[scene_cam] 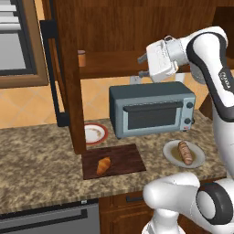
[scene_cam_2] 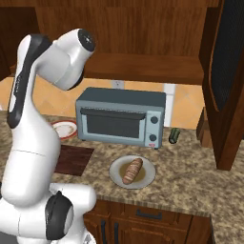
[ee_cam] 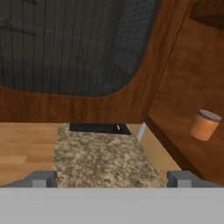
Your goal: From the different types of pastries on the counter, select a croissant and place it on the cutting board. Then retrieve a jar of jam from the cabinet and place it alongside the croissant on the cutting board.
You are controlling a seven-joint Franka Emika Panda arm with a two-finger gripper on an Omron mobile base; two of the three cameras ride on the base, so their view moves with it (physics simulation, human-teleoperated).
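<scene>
croissant [scene_cam: 103,165] already lies on cutting board [scene_cam: 113,160], so the first half looks done; step now is fetching the jar of jam [scene_cam: 82,58], which stands on the cabinet [scene_cam: 105,64] shelf at its left end. gripper [scene_cam: 143,66] raised by the shelf, right of jar, jaws released, empty. Next: move left to straddle jar, then clench

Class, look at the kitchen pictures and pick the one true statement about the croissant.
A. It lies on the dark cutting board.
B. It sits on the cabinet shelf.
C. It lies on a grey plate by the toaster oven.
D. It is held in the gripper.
A: the croissant rests on the cutting board, while the plate holds the longer striped pastry and the shelf holds the jar of jam.
</scene>
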